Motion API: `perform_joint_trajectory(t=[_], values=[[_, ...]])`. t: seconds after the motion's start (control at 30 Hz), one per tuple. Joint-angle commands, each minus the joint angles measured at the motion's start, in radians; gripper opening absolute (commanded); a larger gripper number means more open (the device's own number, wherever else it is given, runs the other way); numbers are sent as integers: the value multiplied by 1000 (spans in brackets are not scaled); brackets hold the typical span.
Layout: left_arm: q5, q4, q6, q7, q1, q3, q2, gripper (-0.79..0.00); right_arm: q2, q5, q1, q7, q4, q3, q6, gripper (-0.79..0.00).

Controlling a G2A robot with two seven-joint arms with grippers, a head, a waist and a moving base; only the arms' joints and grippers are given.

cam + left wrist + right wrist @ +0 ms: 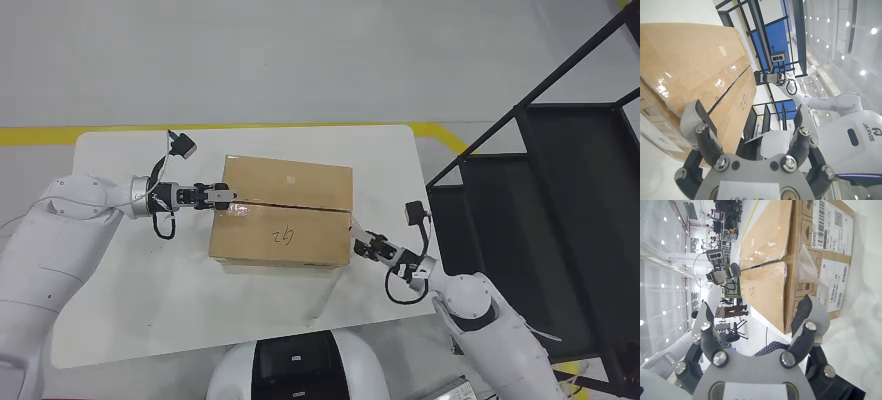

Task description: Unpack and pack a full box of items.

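A closed brown cardboard box point(283, 213) stands in the middle of the white table point(130, 300). Its two top flaps meet at a seam under glossy tape, and one flap bears a handwritten mark. My left gripper point(232, 198) sits open at the box's left end, level with the seam. In the left wrist view the left gripper point(749, 115) has one finger point(700, 113) in front of the box point(687, 62) top edge. My right gripper point(356, 243) is open at the right end. The right gripper point(755, 311) faces the labelled side of the box point(764, 256), where a loose tape strip point(808, 264) hangs.
A black metal stair frame point(560, 200) stands just right of the table. A yellow floor line point(440, 130) runs behind the table. Bare table surface lies in front of and to the left of the box.
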Motion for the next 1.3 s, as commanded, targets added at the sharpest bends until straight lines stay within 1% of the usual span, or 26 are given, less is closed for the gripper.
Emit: perform_joint_trajectory(t=[0.0,0.3,0.53,0.67,0.8,1.03,1.27], values=[[0,0,0,0,0,0,0,0,-1,-45,18,-6,9,-16,6,0],[0,0,0,0,0,0,0,0,-11,-160,92,-10,65,-90,51,0],[0,0,0,0,0,0,0,0,-20,-219,150,-14,104,-137,74,0],[0,0,0,0,0,0,0,0,-29,-197,184,-48,139,-153,94,0],[0,0,0,0,0,0,0,0,-38,-140,197,-97,161,-155,95,0],[0,0,0,0,0,0,0,0,-46,-65,178,-175,174,-133,57,0],[0,0,0,0,0,0,0,0,-49,-53,163,-238,181,-107,19,0]])
